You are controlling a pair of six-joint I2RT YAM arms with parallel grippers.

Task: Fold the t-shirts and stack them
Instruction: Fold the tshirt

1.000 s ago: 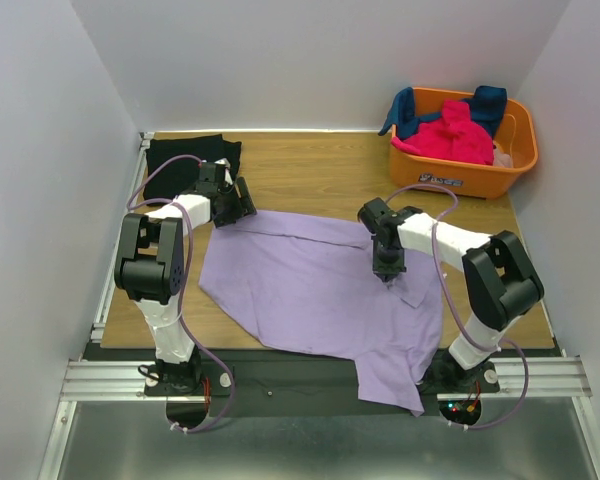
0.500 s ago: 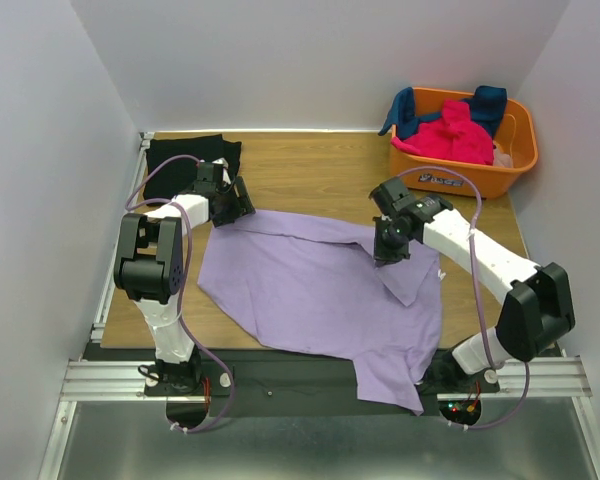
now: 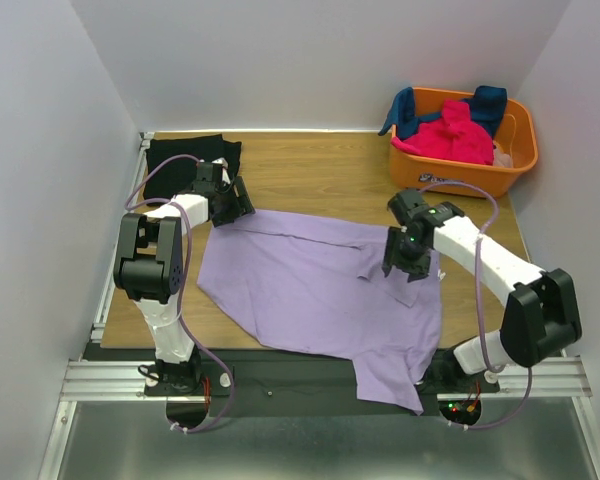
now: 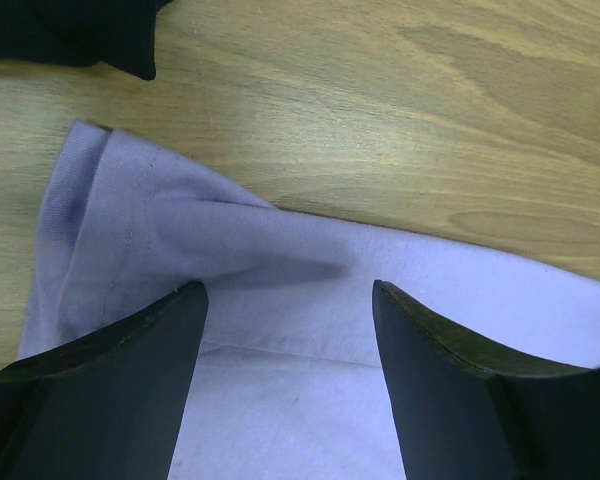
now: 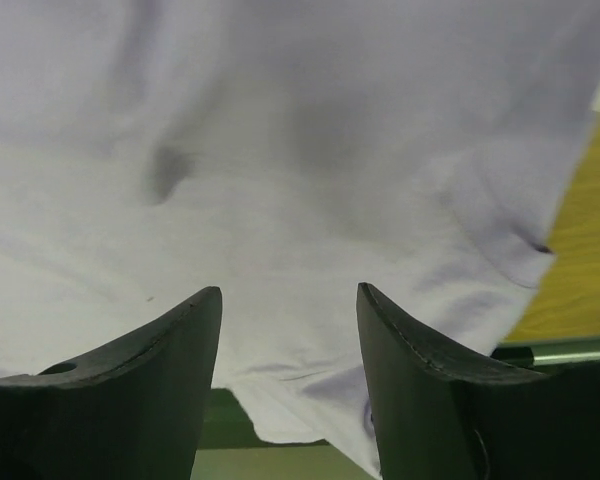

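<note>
Top external view: large lavender-purple cloth t-shirt (image 3: 310, 290) lies spread over the middle of the wooden table (image 3: 320, 170), mostly flat. One end hangs over the near edge toward the near right corner. A small raised flap of the same cloth sits right of centre, just beside the right gripper (image 3: 405, 262).

Folded black cloth t-shirt (image 3: 185, 155) sits at the far left corner, apart from the lavender one. Orange plastic basket (image 3: 460, 180) is at the far right corner, holding a hot-pink cloth t-shirt (image 3: 455, 135) bunched in the middle. A dark teal-blue cloth t-shirt (image 3: 485, 100) lies behind it, draped over the rim.

Left gripper (image 3: 242, 203) is over the lavender shirt's far left tip, close to the black shirt. Right gripper is over the shirt's right part, pointing down.

Left wrist view: left gripper (image 4: 285, 290) has its jaws spread wide, nothing between them. A creased lavender sleeve end (image 4: 130, 230) lies below on bare wood, and a black cloth corner (image 4: 70, 35) shows at top left. Can't tell if the fingertips touch the cloth.

Right wrist view: right gripper (image 5: 290, 290) also has its jaws spread, gripping nothing. Wrinkled lavender cloth (image 5: 280, 150) fills the frame, with a strip of table (image 5: 580, 250) at right.
</note>
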